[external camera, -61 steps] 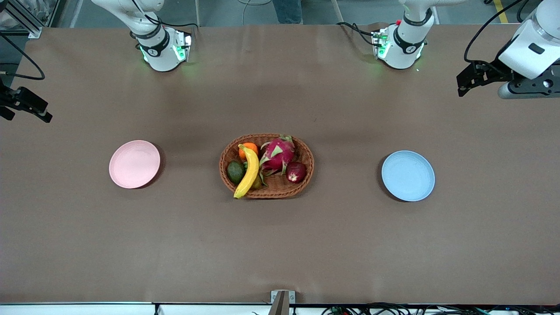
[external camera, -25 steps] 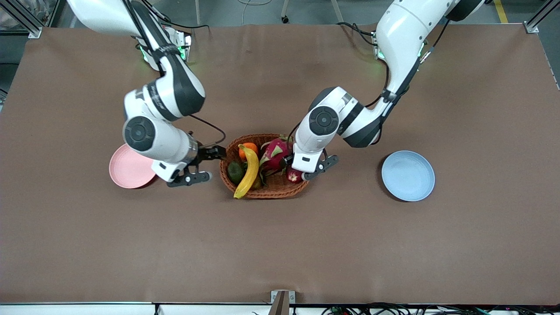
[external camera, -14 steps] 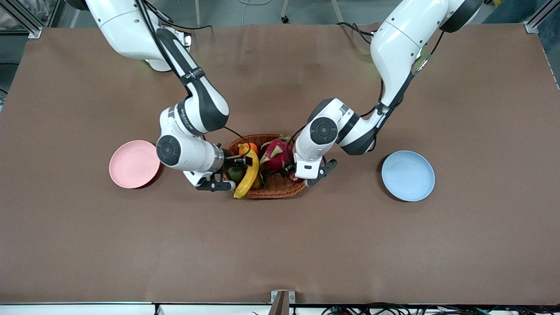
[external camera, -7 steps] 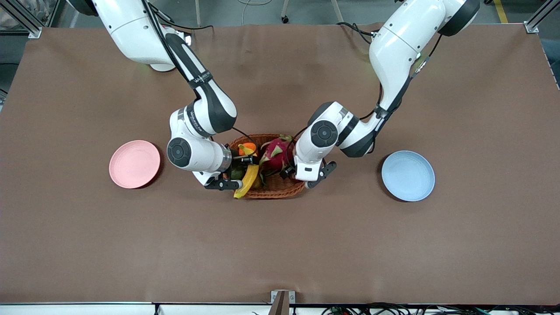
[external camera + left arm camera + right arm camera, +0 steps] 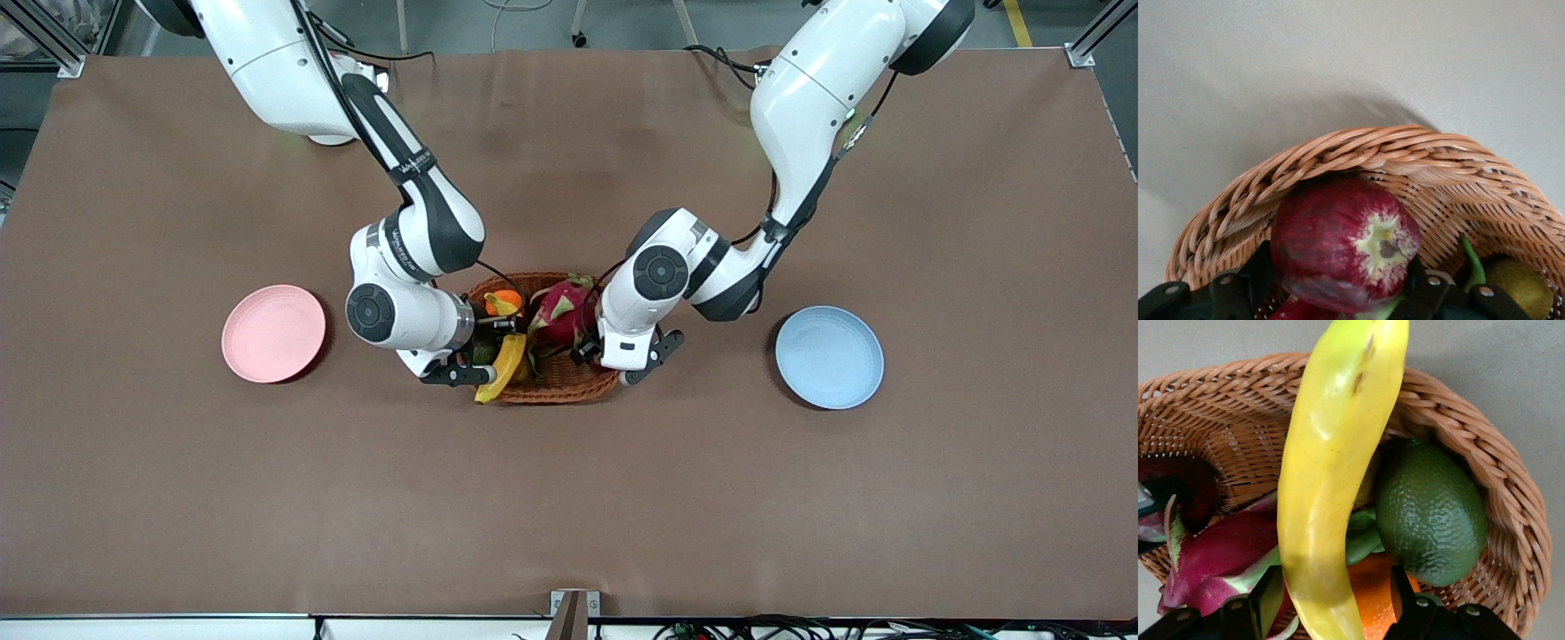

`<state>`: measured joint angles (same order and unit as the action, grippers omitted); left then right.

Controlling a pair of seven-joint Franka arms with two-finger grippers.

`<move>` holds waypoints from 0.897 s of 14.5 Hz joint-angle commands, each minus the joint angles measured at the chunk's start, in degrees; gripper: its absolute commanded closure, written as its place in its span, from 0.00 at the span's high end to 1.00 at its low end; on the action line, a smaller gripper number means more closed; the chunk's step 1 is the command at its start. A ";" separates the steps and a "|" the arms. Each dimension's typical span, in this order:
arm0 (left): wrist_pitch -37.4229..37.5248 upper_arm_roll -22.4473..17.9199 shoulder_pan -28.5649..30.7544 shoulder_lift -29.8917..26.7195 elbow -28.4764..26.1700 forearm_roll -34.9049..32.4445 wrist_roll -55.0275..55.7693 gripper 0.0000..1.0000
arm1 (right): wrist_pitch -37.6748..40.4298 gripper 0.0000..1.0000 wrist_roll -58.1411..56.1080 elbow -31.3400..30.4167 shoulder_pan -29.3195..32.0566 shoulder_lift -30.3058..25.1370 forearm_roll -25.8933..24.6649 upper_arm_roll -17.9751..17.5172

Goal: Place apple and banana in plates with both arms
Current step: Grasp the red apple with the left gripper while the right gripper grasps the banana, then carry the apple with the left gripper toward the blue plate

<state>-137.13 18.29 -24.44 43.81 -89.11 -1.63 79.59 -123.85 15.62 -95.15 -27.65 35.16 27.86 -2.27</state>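
The yellow banana (image 5: pixel 507 358) lies in the wicker basket (image 5: pixel 560 391). My right gripper (image 5: pixel 494 334) is down over it. In the right wrist view the banana (image 5: pixel 1331 487) runs between the open fingers (image 5: pixel 1268 593) of the right gripper (image 5: pixel 1331 600), with a gap on each side. The dark red apple (image 5: pixel 1338 247) sits in the basket's end toward the left arm. My left gripper (image 5: pixel 1337 280) has closed on it, with a finger against each side. In the front view the left gripper (image 5: pixel 597 356) hides the apple. The pink plate (image 5: pixel 273 333) and the blue plate (image 5: pixel 829 357) are bare.
The basket also holds a pink dragon fruit (image 5: pixel 560 311), an orange (image 5: pixel 505 302), a green avocado (image 5: pixel 1431 513) and a small green fruit (image 5: pixel 1511 283). The pink plate lies toward the right arm's end, the blue plate toward the left arm's end.
Both arms have come in from the table's ends and lowered their grippers into the basket. In the last half second they have hardly moved.
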 commanded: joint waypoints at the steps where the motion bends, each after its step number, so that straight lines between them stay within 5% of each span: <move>1: 4.04 -0.18 0.36 -3.27 0.43 -0.21 0.75 0.18 | 0.27 0.70 0.55 0.49 -0.65 0.52 1.05 0.42; 7: 17.05 -0.09 4.30 -14.79 0.34 -0.56 -3.19 0.18 | 0.10 0.71 0.55 0.49 -1.18 0.61 1.14 0.42; 13: 24.18 -0.09 15.37 -19.90 -1.15 -0.56 -24.71 0.17 | 0.10 0.70 0.55 0.49 -1.79 0.96 1.41 0.42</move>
<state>-113.87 17.83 -11.62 26.06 -87.68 -1.81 60.33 -123.82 15.62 -95.14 -28.47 35.42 27.96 -2.27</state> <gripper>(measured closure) 0.211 0.295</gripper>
